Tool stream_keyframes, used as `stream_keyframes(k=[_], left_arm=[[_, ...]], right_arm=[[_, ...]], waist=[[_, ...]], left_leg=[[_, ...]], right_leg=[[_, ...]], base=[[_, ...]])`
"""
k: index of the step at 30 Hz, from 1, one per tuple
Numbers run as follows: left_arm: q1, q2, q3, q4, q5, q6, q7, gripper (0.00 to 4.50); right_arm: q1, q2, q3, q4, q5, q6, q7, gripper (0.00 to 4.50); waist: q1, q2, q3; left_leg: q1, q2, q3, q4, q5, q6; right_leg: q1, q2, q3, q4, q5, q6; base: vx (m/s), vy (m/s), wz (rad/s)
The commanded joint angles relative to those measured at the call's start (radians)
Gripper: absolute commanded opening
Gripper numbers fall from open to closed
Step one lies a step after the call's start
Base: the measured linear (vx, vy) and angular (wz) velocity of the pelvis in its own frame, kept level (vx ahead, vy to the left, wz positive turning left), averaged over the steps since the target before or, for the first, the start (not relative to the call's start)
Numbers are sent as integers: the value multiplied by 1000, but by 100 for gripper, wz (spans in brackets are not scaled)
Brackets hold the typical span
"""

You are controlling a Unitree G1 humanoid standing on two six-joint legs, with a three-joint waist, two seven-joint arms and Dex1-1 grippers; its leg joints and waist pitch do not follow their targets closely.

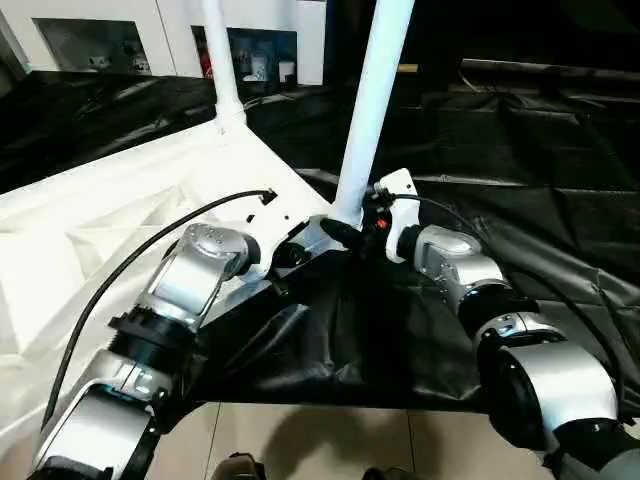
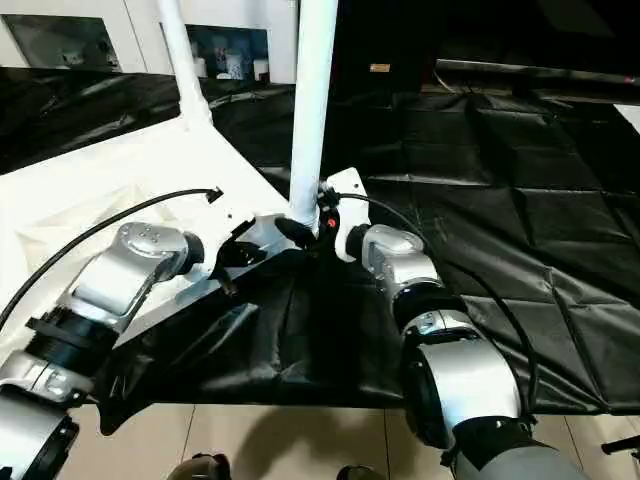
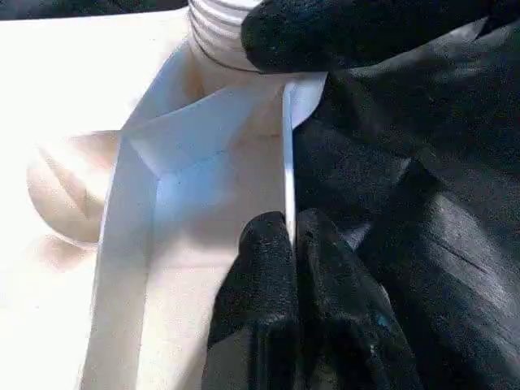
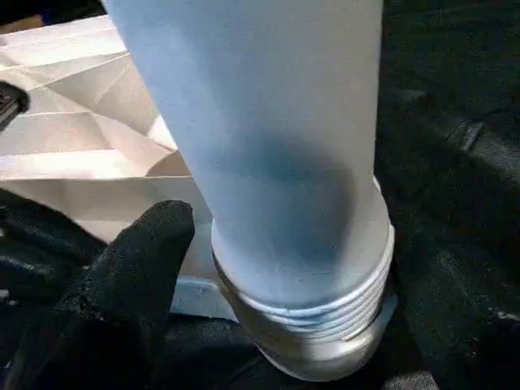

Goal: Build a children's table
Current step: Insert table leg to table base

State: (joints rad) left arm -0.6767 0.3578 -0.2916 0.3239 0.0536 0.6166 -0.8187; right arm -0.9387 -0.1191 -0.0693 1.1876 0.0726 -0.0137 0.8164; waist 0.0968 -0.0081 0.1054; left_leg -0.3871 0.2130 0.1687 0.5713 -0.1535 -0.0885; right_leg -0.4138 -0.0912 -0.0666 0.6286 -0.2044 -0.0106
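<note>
Silver forearms frame the head view: upturned table top (image 1: 120, 230) on black sheeting, right gripper (image 1: 350, 235) at the base of the near leg (image 1: 372, 110). Left wrist view: left gripper (image 3: 291, 244), fingers narrow, pinching the rim (image 3: 287, 146). Right wrist view: threads (image 4: 313, 313) exposed, finger spread unclear; crooked leg risks cross-threading.

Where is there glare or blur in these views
Left wrist view: the tabletop underside is washed out by glare. Right wrist view: the near leg is soft and shaded. Eye views: the black sheet shows shiny highlights.
</note>
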Motion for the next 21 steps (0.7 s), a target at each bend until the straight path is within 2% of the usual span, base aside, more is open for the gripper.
stream_keyframes(k=[1,7,17,21], left_arm=[[-1,9,-16,-40,-14,-31,-26,0],[13,33,-20,-50,-16,-40,-52,0],[22,48,-43,-67,-16,-50,-93,0],[29,53,-53,-82,-18,-47,-105,0]], right_arm=[[19,3,22,-14,-3,-4,40,399],[37,-20,27,-35,-3,-11,93,399],[72,-53,37,-77,-3,-84,186,399],[75,-57,39,-81,-1,-103,189,399]], waist=[[7,11,-96],[10,12,-97],[20,12,-97],[20,12,-97]], left_leg=[[13,10,6,-43,-65,108],[13,10,6,-40,-62,113],[12,10,7,-35,-48,129],[12,11,6,-36,-59,126]], right_leg=[[70,-44,35,-44,134,-340],[68,-43,34,-40,144,-347],[67,-40,33,-36,170,-354],[67,-42,33,-37,151,-355]], base=[[0,0,0],[0,0,0],[0,0,0],[0,0,0]])
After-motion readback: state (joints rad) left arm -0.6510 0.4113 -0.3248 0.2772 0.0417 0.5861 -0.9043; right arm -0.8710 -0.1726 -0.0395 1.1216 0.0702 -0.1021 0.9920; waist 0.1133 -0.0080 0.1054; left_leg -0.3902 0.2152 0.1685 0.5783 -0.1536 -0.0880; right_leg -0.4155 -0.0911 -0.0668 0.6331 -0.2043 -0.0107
